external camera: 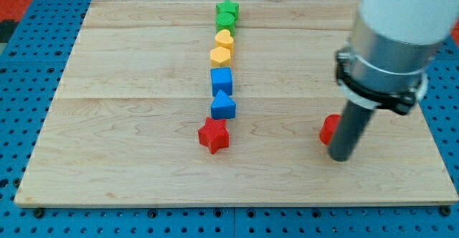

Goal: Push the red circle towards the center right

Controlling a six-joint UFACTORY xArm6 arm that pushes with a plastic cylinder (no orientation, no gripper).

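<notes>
Pale wooden board (143, 66) on blue pegboard fills the frame, with the red circle (329, 128) at lower right, partly hidden behind my rod. My tip (340, 156), a bare rod holding nothing, sits touching or just beside the circle's right and lower side. I judge it must get round to the circle's left first.

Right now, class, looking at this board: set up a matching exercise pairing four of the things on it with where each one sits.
Column one:
1. green star
2. red star
3. red circle
4. blue cube

Column two:
A. at the bottom end of the column of blocks
B. partly hidden behind the rod, just left of my tip
C. at the top end of the column
D. just above the blue triangle

Pairs: 1-C, 2-A, 3-B, 4-D
</notes>
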